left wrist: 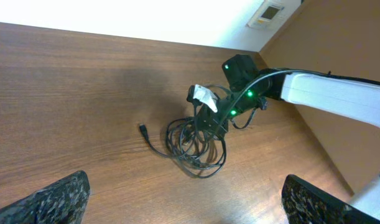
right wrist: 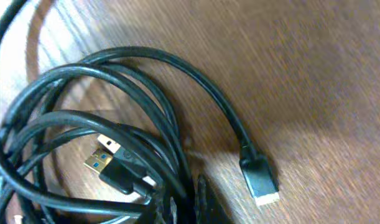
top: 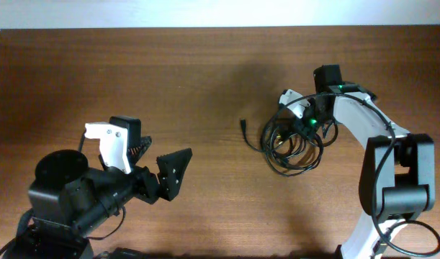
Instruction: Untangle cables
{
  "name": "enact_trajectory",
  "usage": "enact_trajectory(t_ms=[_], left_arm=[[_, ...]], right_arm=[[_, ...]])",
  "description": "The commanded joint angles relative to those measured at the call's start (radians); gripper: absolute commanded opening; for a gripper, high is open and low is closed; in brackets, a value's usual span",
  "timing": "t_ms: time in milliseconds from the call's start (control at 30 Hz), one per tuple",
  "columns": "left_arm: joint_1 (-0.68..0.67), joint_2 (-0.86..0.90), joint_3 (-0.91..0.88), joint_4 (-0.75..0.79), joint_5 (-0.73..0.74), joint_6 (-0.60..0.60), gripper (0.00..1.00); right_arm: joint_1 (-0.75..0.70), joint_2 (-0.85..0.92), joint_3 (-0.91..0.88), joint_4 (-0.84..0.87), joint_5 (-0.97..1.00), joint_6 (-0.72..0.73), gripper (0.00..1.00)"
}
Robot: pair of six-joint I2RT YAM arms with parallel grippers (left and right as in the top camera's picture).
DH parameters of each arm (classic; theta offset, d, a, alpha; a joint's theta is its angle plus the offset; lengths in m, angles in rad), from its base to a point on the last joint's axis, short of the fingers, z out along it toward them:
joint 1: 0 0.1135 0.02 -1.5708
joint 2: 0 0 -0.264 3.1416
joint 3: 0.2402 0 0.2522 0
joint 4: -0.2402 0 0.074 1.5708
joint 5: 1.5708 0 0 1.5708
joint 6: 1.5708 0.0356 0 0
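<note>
Overhead, cables: we see the cables (top: 292, 147) lying as one looped black bundle on the worktop (top: 205, 72), right of centre. One plug end (top: 244, 124) trails out to the bundle's left.
Overhead, right end effector: the right end effector (top: 304, 124) sits over the bundle's upper edge. We cannot tell how far it is parted.
Overhead, right arm: the white right arm (top: 364, 119) rises from the lower right and bends back toward the bundle.
Overhead, left end effector: the left end effector (top: 160, 160) is spread wide and holds nothing, well apart from the cables.
Left wrist, left end effector: its fingers (left wrist: 53, 199) stand far apart at the lower corners, and the bundle lies beyond them.
Right wrist, cables: we see loops close up, with a gold-tipped plug (right wrist: 106, 163) inside them and a light-tipped plug (right wrist: 261, 180) beside them.
Right wrist, right end effector: one dark fingertip (right wrist: 205, 199) shows among the strands; its grip is unclear.
</note>
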Motion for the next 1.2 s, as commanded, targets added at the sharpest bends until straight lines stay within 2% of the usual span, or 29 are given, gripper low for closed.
enact_trajectory(t_ms=[0,133,233,333,467,533,600,667,800,1167], left_arm=[[-0.003,0.006,0.012,-0.003,-0.022,0.013,0.99],[-0.003,0.033,0.012,-0.027,-0.021,0.013,0.99],[-0.003,0.069,0.012,-0.07,-0.021,0.03,0.99],[-0.003,0.133,0.012,-0.093,-0.021,0.062,0.99],[-0.003,0.205,0.012,-0.094,-0.018,0.072,0.99],[-0.003,0.229,0.012,-0.101,-0.013,0.085,0.99],[-0.003,0.238,0.012,-0.103,0.029,0.158,0.99],[-0.003,0.238,0.012,-0.103,0.035,0.17,0.99],[-0.003,0.238,0.012,-0.102,0.034,0.17,0.99],[-0.003,0.238,0.012,-0.103,0.031,0.17,0.99]], right_arm=[[0.067,-0.105,0.121,-0.003,-0.06,0.151,0.04],[0.159,-0.215,0.329,-0.003,-0.077,0.397,0.04],[0.227,-0.276,0.467,-0.003,-0.078,0.665,0.04],[0.312,-0.344,0.531,0.003,-0.077,0.846,0.04],[0.42,-0.413,0.538,0.04,-0.077,1.016,0.04],[0.466,-0.428,0.538,0.042,-0.077,1.019,0.04],[0.508,-0.431,0.538,0.044,-0.077,1.019,0.04],[0.542,-0.431,0.538,0.044,-0.08,1.106,0.04],[0.595,-0.432,0.538,0.126,-0.227,1.147,0.04],[0.584,-0.436,0.538,0.169,-0.226,1.175,0.04]])
